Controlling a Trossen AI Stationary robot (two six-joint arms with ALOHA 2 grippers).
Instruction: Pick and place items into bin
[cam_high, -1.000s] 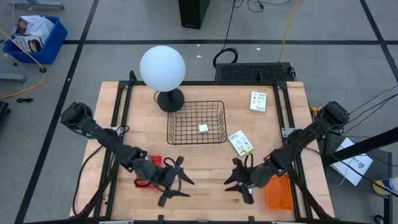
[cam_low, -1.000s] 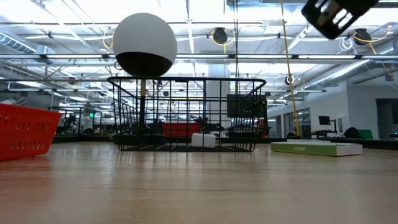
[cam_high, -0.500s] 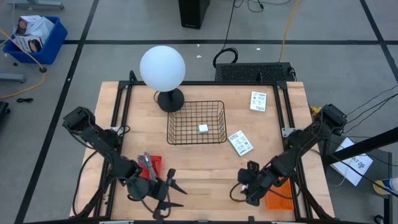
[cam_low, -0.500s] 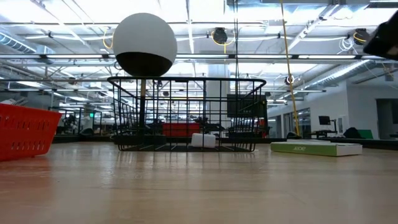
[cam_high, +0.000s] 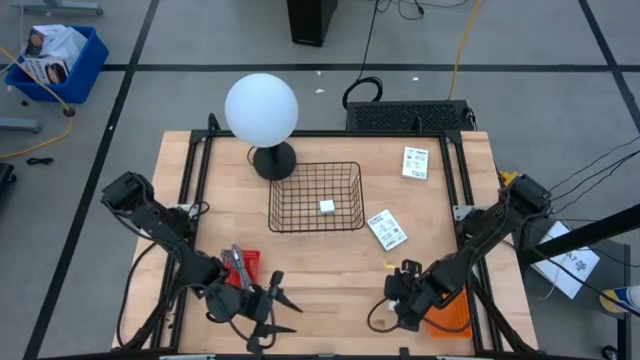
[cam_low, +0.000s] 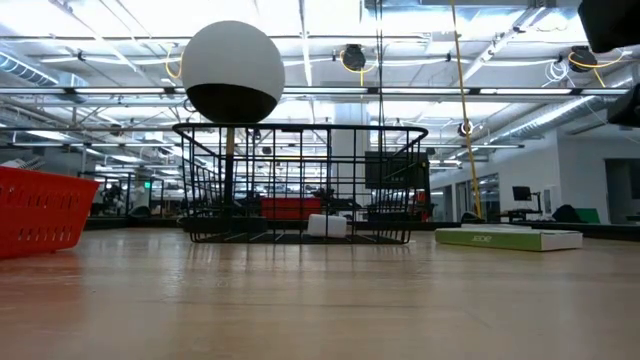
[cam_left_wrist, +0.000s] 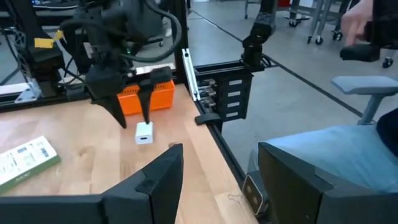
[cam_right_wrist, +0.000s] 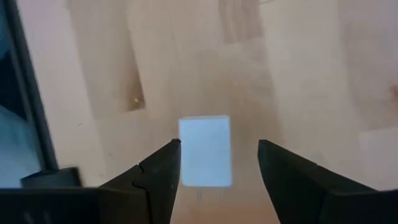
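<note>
The right arm reaches in from the desk's (cam_high: 330, 260) right edge, folded at the elbow, its wrist bent so the right gripper (cam_high: 392, 300) points down at the near part of the desk, just beside an orange tray (cam_high: 447, 312). Its jaws stand open, straddling a small white block (cam_right_wrist: 204, 151) that lies flat on the wood between the two fingers (cam_right_wrist: 158, 180) without either touching it. In the left wrist view the same block (cam_left_wrist: 143, 133) sits just beneath those dark finger tips, in front of the orange tray.

The left arm comes in from the left edge and bends low along the near side, with the left gripper (cam_high: 268, 312) held nearly level above the near part of the desk, jaws open and empty, beside a red tray (cam_high: 240, 270).

The black wire basket (cam_high: 315, 196) stands mid-desk with a second white block (cam_high: 326, 206) inside. One printed packet (cam_high: 386, 230) lies just to the right of the basket; another (cam_high: 416, 162) lies near the far right corner. The white globe lamp (cam_high: 261, 110) stands at the basket's far left corner.
</note>
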